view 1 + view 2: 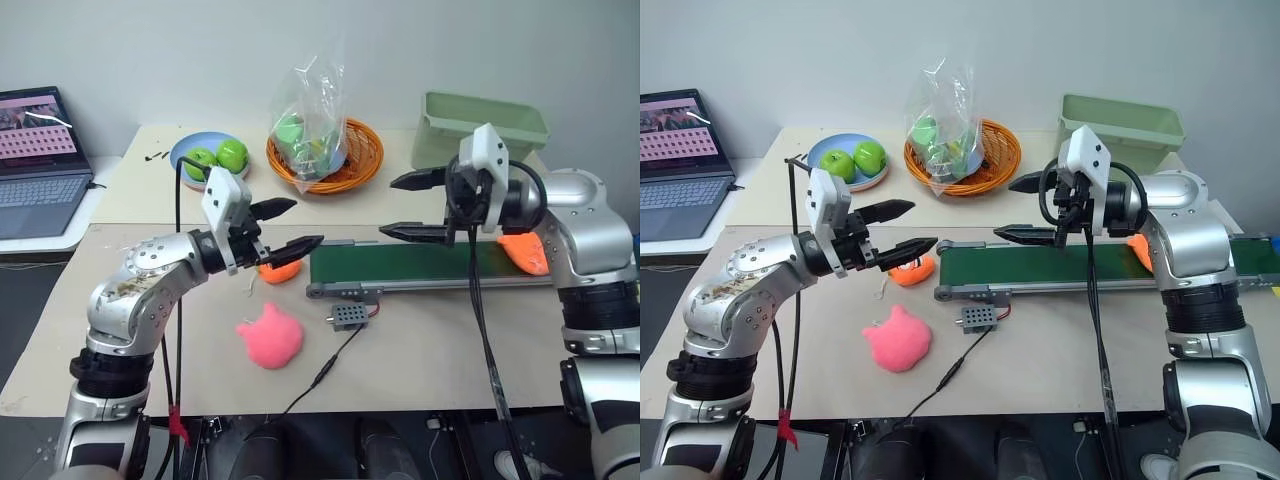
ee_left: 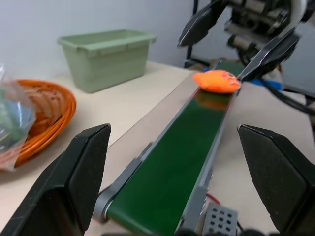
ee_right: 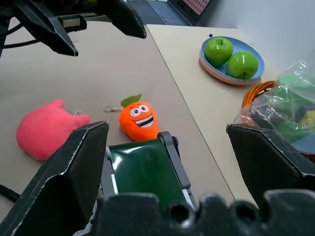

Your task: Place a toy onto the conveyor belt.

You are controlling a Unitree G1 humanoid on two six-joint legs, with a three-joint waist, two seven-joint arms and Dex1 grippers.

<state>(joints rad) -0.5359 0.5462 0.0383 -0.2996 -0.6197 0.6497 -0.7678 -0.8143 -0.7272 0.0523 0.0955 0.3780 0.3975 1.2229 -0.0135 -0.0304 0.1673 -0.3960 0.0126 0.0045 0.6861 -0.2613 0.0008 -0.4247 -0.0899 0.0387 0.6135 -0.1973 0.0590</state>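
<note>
The toy [image 2: 216, 81], a flat orange plush fish, lies on the conveyor belt [image 1: 420, 268], right of my right gripper; my right forearm partly hides it in the eye views. The belt is long and dark green, in a low grey frame across the table. My right gripper [image 1: 387, 206] hovers open above the belt's middle, pointing left, holding nothing. Past the belt's left end my left gripper [image 1: 309, 222] is raised, also open and holding nothing, aimed along the belt toward the right gripper.
An orange carrot plush with a face [image 3: 140, 119] lies at the belt's left end and a pink plush blob [image 1: 270, 338] nearer the front. A small grey box [image 1: 350, 317] with a cable sits by the frame. Behind are a green bin [image 1: 482, 128], an orange basket [image 1: 325, 155], an apple plate [image 1: 210, 155] and a laptop [image 1: 40, 165].
</note>
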